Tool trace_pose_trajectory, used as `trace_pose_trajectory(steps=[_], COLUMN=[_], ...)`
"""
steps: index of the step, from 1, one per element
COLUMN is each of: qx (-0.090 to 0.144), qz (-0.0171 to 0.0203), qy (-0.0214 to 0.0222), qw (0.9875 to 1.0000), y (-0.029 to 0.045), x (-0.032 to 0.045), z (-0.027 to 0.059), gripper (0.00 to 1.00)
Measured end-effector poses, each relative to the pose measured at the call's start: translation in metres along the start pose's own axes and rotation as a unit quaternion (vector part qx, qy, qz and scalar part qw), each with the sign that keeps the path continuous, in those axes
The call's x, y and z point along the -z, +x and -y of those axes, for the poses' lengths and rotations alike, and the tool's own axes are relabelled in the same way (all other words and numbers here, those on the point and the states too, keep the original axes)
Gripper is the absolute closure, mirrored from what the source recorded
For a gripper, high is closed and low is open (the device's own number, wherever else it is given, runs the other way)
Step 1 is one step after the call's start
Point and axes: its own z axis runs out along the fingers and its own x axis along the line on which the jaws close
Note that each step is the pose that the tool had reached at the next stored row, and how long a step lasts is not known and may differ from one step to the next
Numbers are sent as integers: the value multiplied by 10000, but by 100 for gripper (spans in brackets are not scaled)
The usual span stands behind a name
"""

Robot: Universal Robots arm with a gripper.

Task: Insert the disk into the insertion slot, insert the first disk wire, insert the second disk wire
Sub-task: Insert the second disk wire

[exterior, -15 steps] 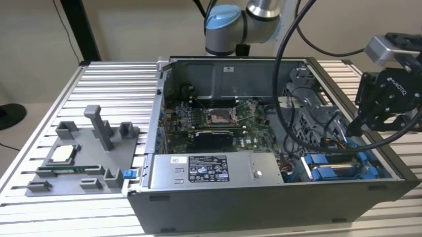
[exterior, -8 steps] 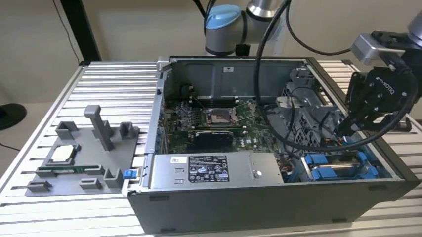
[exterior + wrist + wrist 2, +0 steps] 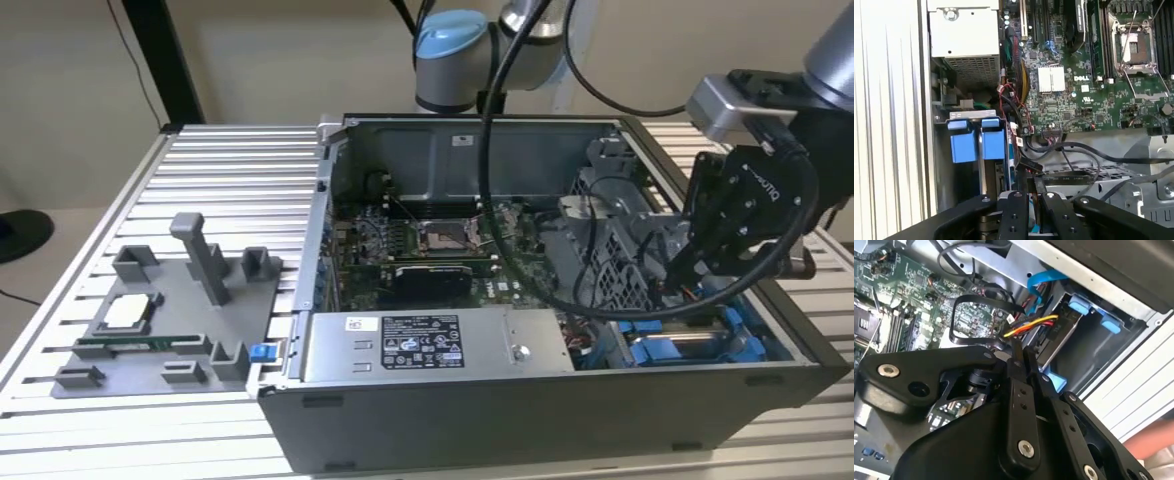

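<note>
The arm (image 3: pixel 497 45) has grey tube links, a light-blue joint cap, looping black cables, and a matte-black gripper (image 3: pixel 1021 360) whose linkage bars carry silver screws.

— Where does the disk (image 3: pixel 694 347) lie?
— Seated in the insertion slot (image 3: pixel 747 322), at the case's corner on the exterior view's right — silver metal between bright blue carrier pieces.
— And the slot?
— A grey sheet-metal bay; in the first wrist view two blue tabs (image 3: pixel 976 140) stand side by side at its mouth.
</note>
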Motion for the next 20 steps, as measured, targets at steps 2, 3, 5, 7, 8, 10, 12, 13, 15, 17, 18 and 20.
trace_pose_trajectory(steps=[2,3,5,7,8,10,12,13,15,17,18,20], qx=[9,17,29,36,38,50,93,116,167,205,220,251], qz=[6,10,19,22,23,23,21,15,-9,-59,-98,-169], qy=[74,124,221,269,280,294,328,357,412,439,443,462], qw=[10000,9999,9998,9996,9996,9996,9994,9993,9990,9988,9987,9985], y=[25,34,54,94,118,150,154,154,156,157,157,157], x=[0,1,1,2,2,3,0,-1,-7,-13,-16,-24], z=[-14,-16,-26,-54,-67,-83,-88,-91,-95,-100,-103,-106], gripper=[100,100,100,100,100,100,100,100,100,100,100,100])
